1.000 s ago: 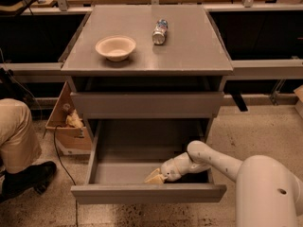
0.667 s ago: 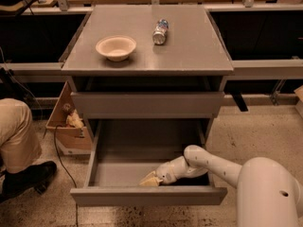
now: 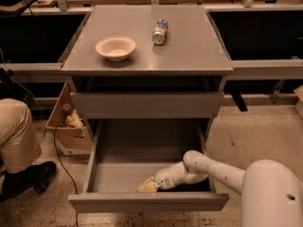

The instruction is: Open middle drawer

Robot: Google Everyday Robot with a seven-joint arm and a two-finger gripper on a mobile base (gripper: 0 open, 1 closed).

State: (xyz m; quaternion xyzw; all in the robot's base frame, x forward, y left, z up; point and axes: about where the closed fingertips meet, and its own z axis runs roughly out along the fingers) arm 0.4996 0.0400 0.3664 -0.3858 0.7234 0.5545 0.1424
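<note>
The gripper [image 3: 147, 187] has shifted slightly left inside the grey metal drawer [image 3: 147, 202], apparently the middle one, which stands pulled well out. Grip state: cannot tell. Pull straight outward against the front panel and avoid side load.

I count one bowl [image 3: 115, 48] and one can [image 3: 160, 31] up top, one shut drawer [image 3: 147, 105], one open drawer [image 3: 147, 202], one cardboard box [image 3: 71, 138], and one gripper [image 3: 147, 186] inside that open drawer.
</note>
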